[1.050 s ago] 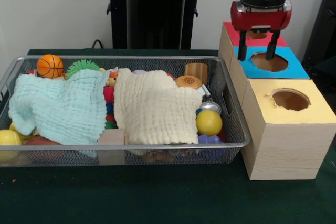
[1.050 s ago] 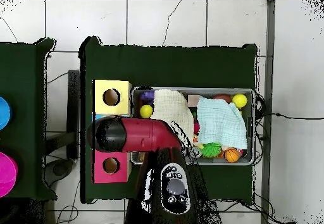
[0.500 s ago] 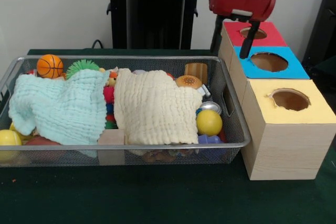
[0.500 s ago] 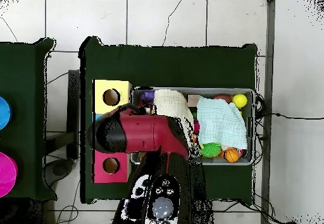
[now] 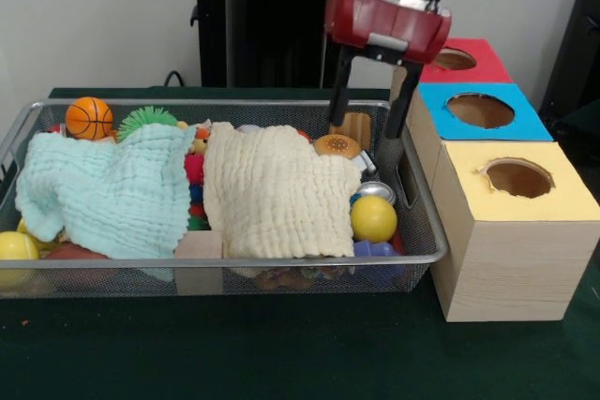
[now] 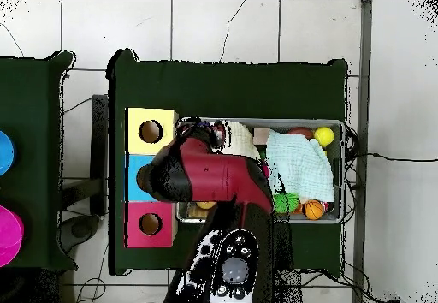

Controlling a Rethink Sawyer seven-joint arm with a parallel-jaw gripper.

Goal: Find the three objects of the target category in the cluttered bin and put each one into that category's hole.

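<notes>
Light: even, soft indoor light in both views.
Shadows: faint, under the wire bin [image 5: 412, 255] and beside the boxes [image 5: 511, 259].
Glare: slight sheen on the yellow ball [image 5: 373, 218].
Focus: front view mildly soft; overhead floor tiles [image 6: 227, 26] bright.

Two cloths [image 5: 187, 189] are lying side by side over toys in the bin [image 5: 234, 261], with the holed boxes [image 5: 511, 231] sitting just right of it.

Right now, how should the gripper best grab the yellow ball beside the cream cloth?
Probably from straight above, fingers closing across the middle of the yellow ball. Its top is bare; the cream cloth and bin wall crowd its sides. The open gripper hangs high above it.
</notes>
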